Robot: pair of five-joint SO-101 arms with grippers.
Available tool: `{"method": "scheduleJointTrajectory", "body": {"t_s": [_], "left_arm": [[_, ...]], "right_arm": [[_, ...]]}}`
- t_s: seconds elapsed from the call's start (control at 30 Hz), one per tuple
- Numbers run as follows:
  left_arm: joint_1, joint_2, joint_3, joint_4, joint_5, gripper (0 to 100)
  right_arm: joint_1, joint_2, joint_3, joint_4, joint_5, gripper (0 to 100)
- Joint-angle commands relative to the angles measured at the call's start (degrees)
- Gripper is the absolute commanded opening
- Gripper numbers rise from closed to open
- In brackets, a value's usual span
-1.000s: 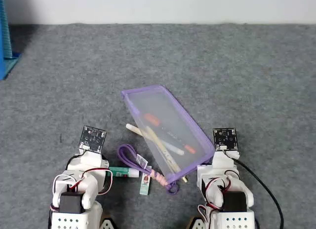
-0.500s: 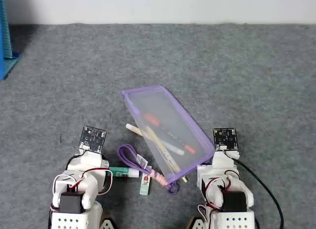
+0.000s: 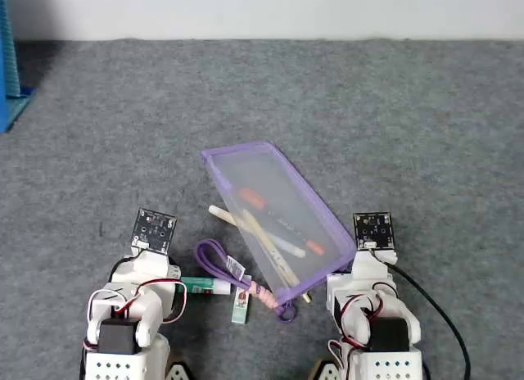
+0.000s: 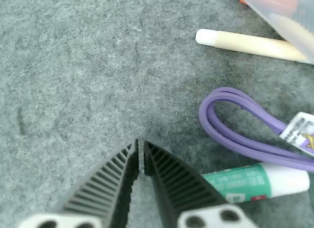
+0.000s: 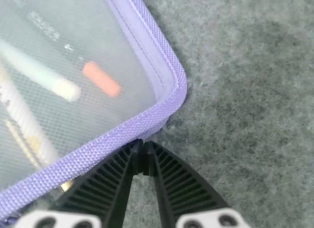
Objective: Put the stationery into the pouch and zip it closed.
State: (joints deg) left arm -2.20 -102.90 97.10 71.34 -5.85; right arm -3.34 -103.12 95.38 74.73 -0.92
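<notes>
The pouch [image 3: 278, 220] is seen lying flat and slanted at the middle of the grey worktop [image 3: 393, 110], its near right corner just beside the right arm. Several pens are lying underneath it. A cream pen [image 3: 219, 213] is left poking out past the left edge, from underneath the pouch. A green-and-white tube [image 3: 205, 287] is found outside, near the left arm and beside the purple strap [image 3: 213, 257]. The left gripper [image 4: 141, 152] is clenched on nothing just beside that tube, likely parked for a pick. The right gripper [image 5: 143, 156] is likewise clenched empty at the pouch's corner edge, judged well placed for pinning it.
</notes>
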Motion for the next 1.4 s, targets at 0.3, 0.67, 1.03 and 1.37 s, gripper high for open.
{"method": "scheduleJointTrajectory", "body": {"t_s": [0.3, 0.67, 1.03, 1.37], "left_arm": [[0.35, -0.18, -0.66, 0.26, -0.44, 2], [0.35, -0.18, -0.66, 0.26, -0.44, 2], [0.35, -0.18, -0.66, 0.26, -0.44, 2], [0.35, -0.18, -0.66, 0.26, -0.44, 2]], "right_arm": [[-0.66, -0.84, 1.05, 0.22, -0.44, 1.2], [-9.45, -0.84, 1.05, 0.22, -0.53, 1.3], [-12.88, -0.84, 0.53, 0.22, 0.18, 1.4], [-15.52, -0.84, -1.58, -1.54, 34.46, 1.2]]}}
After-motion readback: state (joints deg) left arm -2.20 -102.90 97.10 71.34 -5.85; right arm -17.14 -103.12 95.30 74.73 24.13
